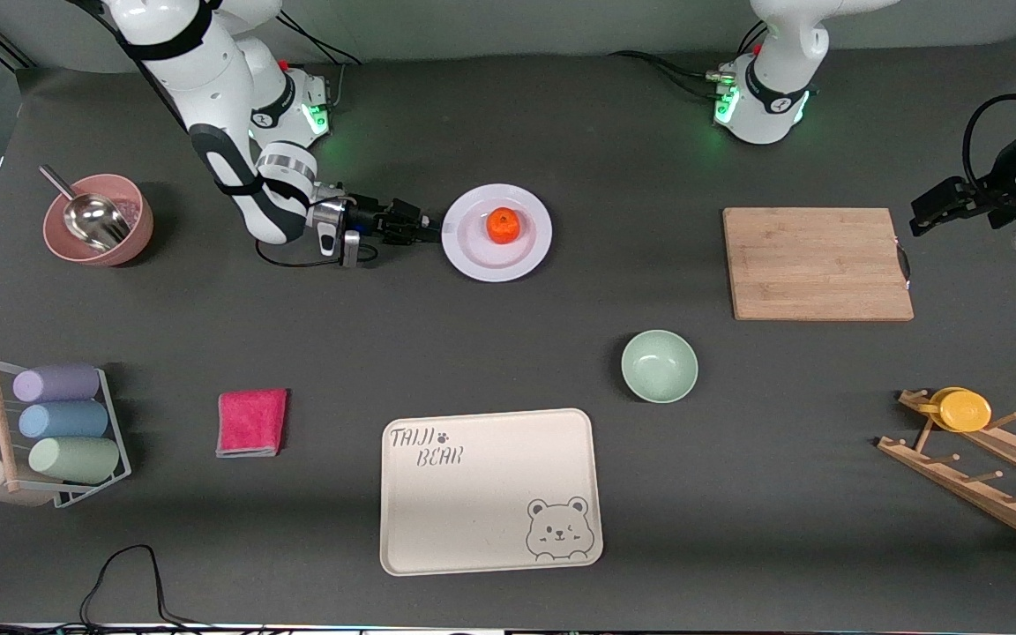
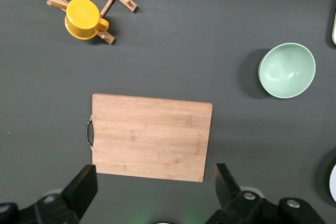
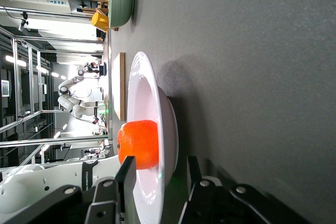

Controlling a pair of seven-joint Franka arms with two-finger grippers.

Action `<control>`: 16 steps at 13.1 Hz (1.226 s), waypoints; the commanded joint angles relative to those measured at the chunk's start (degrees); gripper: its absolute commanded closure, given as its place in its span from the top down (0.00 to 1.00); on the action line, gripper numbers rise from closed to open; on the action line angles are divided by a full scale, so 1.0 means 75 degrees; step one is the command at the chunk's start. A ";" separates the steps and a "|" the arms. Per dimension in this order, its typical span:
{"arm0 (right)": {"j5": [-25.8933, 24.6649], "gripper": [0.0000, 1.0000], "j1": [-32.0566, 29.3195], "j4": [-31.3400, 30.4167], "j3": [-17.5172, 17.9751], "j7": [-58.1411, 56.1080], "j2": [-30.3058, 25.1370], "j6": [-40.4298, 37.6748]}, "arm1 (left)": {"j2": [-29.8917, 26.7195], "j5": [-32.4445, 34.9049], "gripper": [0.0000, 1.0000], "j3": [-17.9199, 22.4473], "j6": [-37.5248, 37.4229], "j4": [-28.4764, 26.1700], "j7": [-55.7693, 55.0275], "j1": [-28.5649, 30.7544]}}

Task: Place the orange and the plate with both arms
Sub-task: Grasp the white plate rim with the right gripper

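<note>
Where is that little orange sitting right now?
In the front view the orange sits in the middle of the white plate, between the two arms' bases, with the right gripper at the plate's rim.

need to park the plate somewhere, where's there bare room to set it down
The bamboo cutting board is bare, under the open left gripper. Bare mat lies between the mint-green bowl and pink cloth. It is crowded where the right gripper straddles the plate rim.

The beige tray [image 1: 490, 494] reads "TAIJI BEAR" beside a bear drawing.
</note>
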 commanded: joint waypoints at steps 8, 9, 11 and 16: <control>0.1005 0.30 0.0105 0.0460 0.0607 -0.0506 0.0616 -0.0055 | -0.0282 -0.0215 1.00 0.0059 -0.0111 -0.0376 0.0111 -0.0031; 0.1005 0.19 0.0105 0.0472 0.0608 -0.0669 0.0628 -0.0055 | -0.0259 -0.0227 1.00 0.0059 -0.0029 -0.0376 0.0111 -0.0008; 0.1005 0.00 0.0093 0.0495 0.0619 -0.0706 0.0628 -0.0055 | -0.0258 -0.0239 1.00 0.0059 -0.0028 -0.0365 0.0135 -0.0042; 0.0993 0.00 -0.0035 0.0507 0.0573 -0.0636 0.0523 -0.0626 | -0.0247 -0.0625 1.00 0.0141 -0.0169 -0.0329 0.0635 0.0016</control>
